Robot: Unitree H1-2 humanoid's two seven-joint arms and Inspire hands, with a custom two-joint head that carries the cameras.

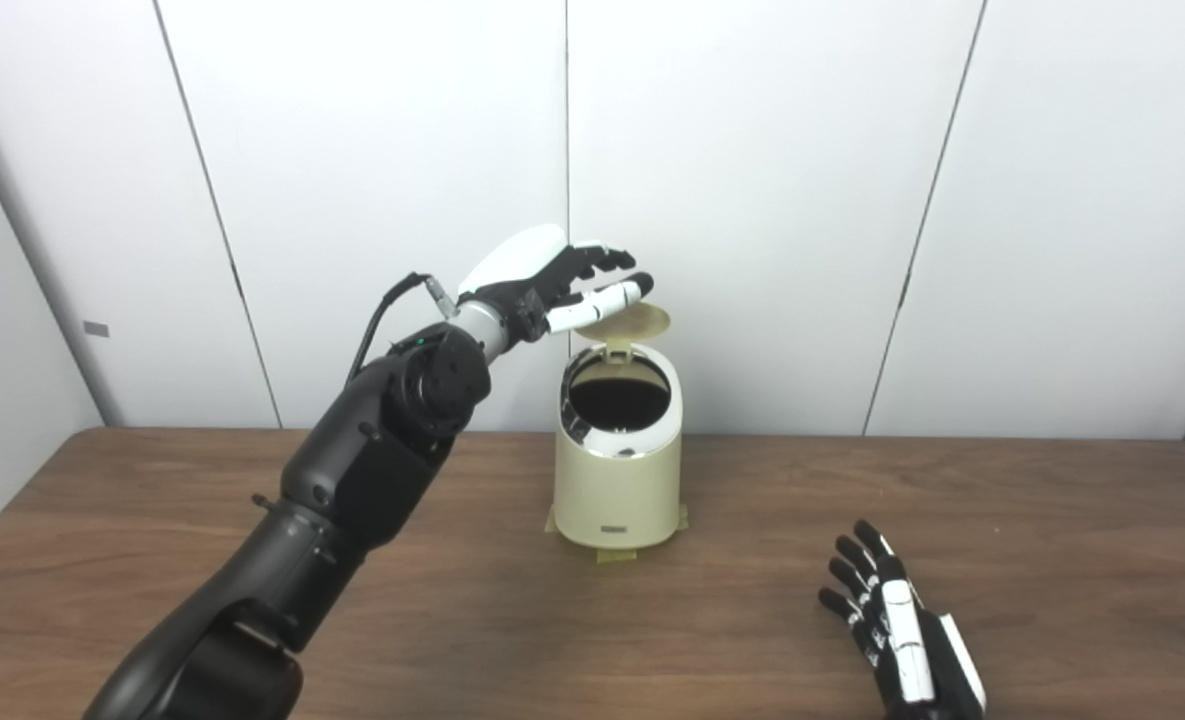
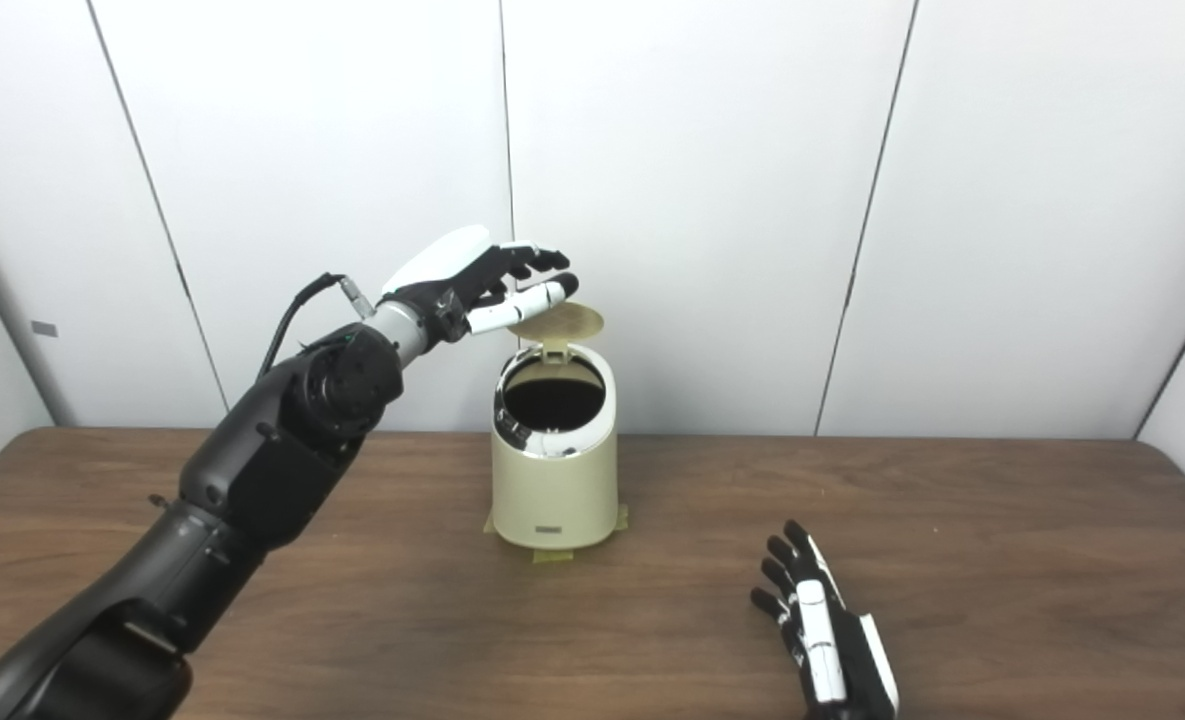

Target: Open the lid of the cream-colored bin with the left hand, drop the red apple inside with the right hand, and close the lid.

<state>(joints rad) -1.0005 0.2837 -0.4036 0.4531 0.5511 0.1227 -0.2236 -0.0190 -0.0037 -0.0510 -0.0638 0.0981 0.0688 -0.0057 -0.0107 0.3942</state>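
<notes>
The cream-colored bin stands in the middle of the wooden table, its round lid tipped up at the back and its dark inside exposed. My left hand hovers just above and left of the raised lid, fingers spread and holding nothing; whether the fingertips touch the lid I cannot tell. My right hand rests low over the table at the front right, fingers extended, empty. No red apple shows in either view.
The brown wooden table stretches from edge to edge. White wall panels rise close behind the bin. Tape tabs stick out at the bin's base.
</notes>
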